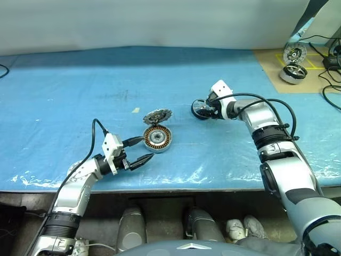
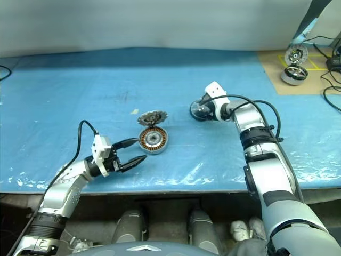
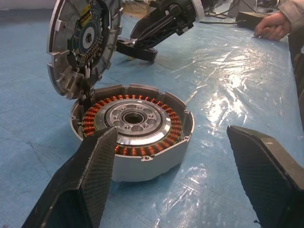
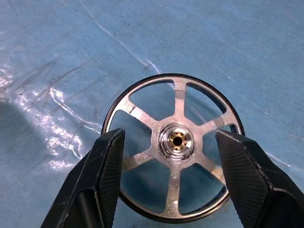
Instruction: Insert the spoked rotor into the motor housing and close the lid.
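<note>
We see bare metal — the rotor (image 4: 173, 147) shiny, the housing (image 3: 135, 137) ringed with copper windings, the finned lid (image 3: 83, 45) matt grey — on a glossy blue plastic sheet (image 1: 80, 90).

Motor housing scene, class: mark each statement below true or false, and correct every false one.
1. The lid stands tilted up at the edge of the motor housing. True.
2. The spoked rotor already sits inside the housing. False: it lies on the blue table cover, apart from the housing.
3. The right gripper has a finger on each side of the rotor. True.
4. The left gripper is clamped on the lid. False: it is open, short of the housing.
</note>
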Motion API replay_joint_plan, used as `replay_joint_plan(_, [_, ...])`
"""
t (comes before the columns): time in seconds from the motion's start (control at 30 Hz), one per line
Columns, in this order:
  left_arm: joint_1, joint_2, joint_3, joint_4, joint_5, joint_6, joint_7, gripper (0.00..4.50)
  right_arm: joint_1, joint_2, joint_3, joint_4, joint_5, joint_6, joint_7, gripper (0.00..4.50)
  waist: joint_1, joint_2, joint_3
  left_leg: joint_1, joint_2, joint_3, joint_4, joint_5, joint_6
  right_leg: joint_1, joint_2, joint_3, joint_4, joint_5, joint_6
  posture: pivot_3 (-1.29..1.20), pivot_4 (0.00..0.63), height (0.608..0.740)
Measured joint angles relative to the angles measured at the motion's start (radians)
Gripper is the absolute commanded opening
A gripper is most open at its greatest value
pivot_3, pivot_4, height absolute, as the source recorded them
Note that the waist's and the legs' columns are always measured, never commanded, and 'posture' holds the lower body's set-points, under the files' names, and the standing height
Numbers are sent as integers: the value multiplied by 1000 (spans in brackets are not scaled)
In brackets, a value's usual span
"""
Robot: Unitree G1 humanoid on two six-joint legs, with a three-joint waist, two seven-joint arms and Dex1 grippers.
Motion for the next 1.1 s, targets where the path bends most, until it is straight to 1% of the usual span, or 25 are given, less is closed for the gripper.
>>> replay_joint_plan(0.4, [-12, 4, 0, -1, 0, 9, 1, 3869, 23, -5, 18, -18, -21, -24, -2, 3182, 0, 0, 0, 0, 0, 0, 0, 0, 0, 0, 0, 0, 0, 0, 0, 0, 150, 740])
replay_joint_plan(0.5, [-12, 4, 0, -1, 0, 8, 0, 3869, 34, -5, 27, -42, -25, -29, 8, 2566, 0, 0, 0, 0, 0, 0, 0, 0, 0, 0, 0, 0, 0, 0, 0, 0, 150, 740])
replay_joint_plan(0.6, [-14, 5, 0, 1, 0, 5, -5, 3869, 35, -6, 34, -62, -25, -29, 17, 1531, 0, 0, 0, 0, 0, 0, 0, 0, 0, 0, 0, 0, 0, 0, 0, 0, 150, 740])
replay_joint_plan(0.63, [-15, 5, 0, 3, 0, 4, -7, 3869, 35, -9, 34, -71, -26, -30, 21, 1292, 0, 0, 0, 1, 0, 0, 0, 0, 0, 1, 0, 0, 0, 0, 0, 0, 150, 740])
replay_joint_plan(0.67, [-17, 5, 0, 9, 0, 1, -9, 3869, 35, -12, 37, -76, -28, -30, 23, 1212, 0, 0, 0, 2, 0, 0, 0, 0, 0, 2, 0, 0, 0, 0, 0, 0, 150, 740])
replay_joint_plan(0.9, [-22, 5, 1, 39, 2, -15, -14, 3869, 58, -25, 42, -116, -34, -34, 35, 1212, 1, 0, 0, 2, 0, 0, 0, 0, 0, 2, 0, 0, -1, 0, 0, 0, 150, 740])
replay_joint_plan(1.1, [-33, 6, 8, 19, -25, 14, -21, 3869, 217, -68, -3, -343, 74, 6, 140, 1212, 7, 0, 0, 1, 0, 0, -2, 0, 0, 1, 0, 0, -1, 0, 0, 0, 150, 740])
